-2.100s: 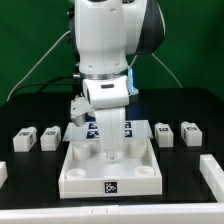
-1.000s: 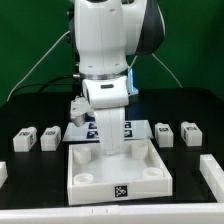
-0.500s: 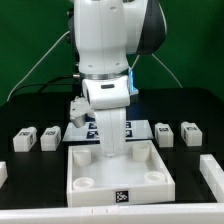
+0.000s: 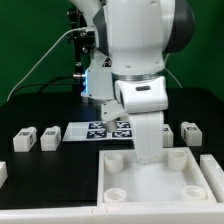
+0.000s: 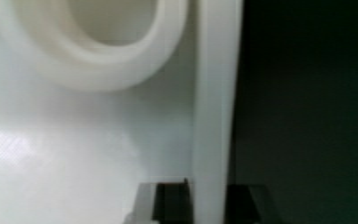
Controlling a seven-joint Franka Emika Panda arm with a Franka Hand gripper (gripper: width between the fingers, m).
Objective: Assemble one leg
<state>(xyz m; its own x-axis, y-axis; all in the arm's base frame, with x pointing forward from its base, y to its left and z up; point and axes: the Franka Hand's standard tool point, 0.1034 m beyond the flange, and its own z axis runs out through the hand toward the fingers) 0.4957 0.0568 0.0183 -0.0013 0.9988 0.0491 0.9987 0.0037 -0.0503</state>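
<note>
Toward five o'clock in the exterior view, the gripper (image 4: 148,158) reaches down into the large white tray (image 4: 140,180). The wrist view shows its dark fingertips (image 5: 169,203) clenched on the tray's thin raised wall (image 5: 211,100), beside a round socket (image 5: 108,40). No leg is held. One leg (image 4: 25,138) and a second leg (image 4: 50,135) lie at nine o'clock and two more legs lie at three o'clock, all on the black table (image 4: 40,115) apart from the tray. The marker board (image 4: 105,128) lies near centre. The hold is on a narrow edge, so the tray could pivot or slip free if dragged. Swung wide, it might knock a three-o'clock leg askew.
</note>
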